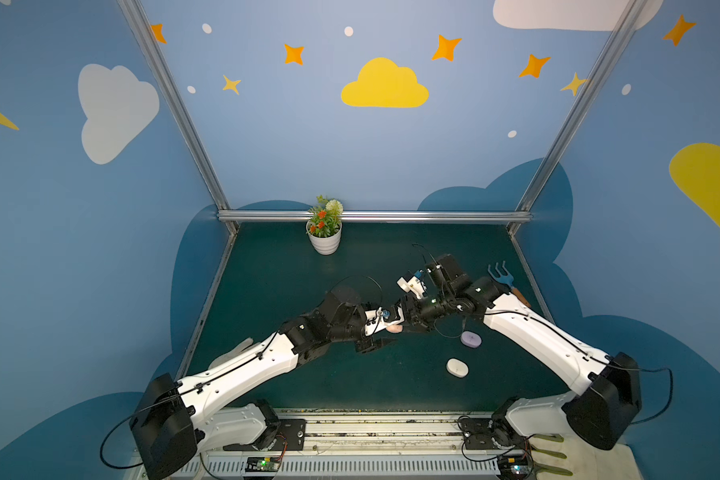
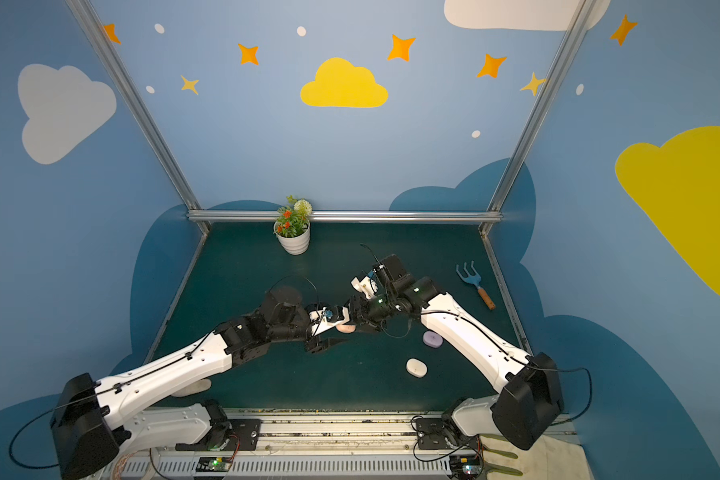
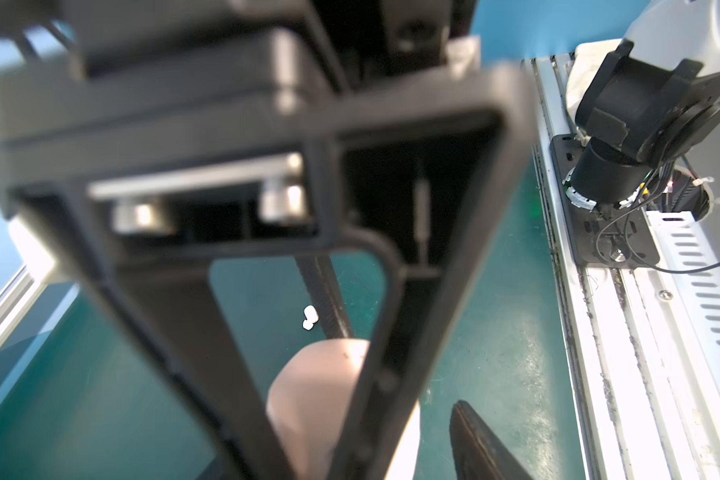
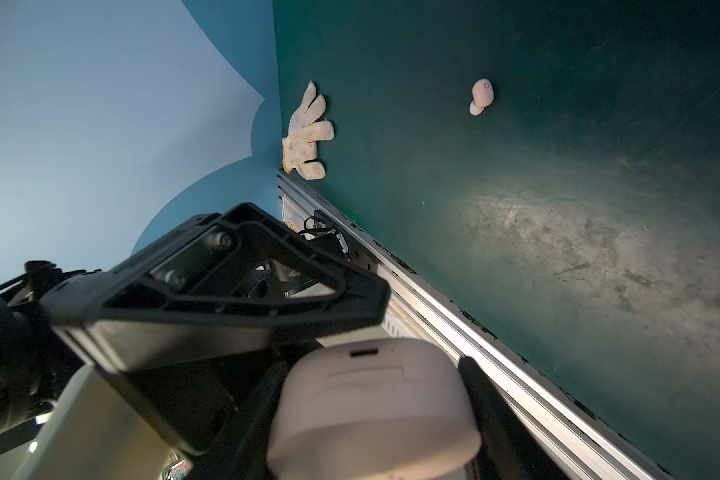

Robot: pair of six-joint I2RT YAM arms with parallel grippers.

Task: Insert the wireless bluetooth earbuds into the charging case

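Mid-table, right claw (image 4: 366, 415) clamps the pink case (image 4: 375, 386), lid apparently shut, long axis spanning its fingers. Left claw (image 1: 389, 332) sits half open around the same case, with no firm hold visible. 1 pink earbud (image 4: 482, 95) lies loose on the mat (image 4: 558, 249), off toward the glove (image 4: 308, 133), so the left arm looks nearer. Bare mat surrounds it, clear of the front rail (image 4: 433, 316).

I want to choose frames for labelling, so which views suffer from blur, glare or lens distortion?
Left wrist view: the pink charging case is blurred, its edge washed out. Right wrist view: glare patch on the green mat, pink earbud sharp. Both top views: the aluminium posts lean outward, wide-angle distortion.
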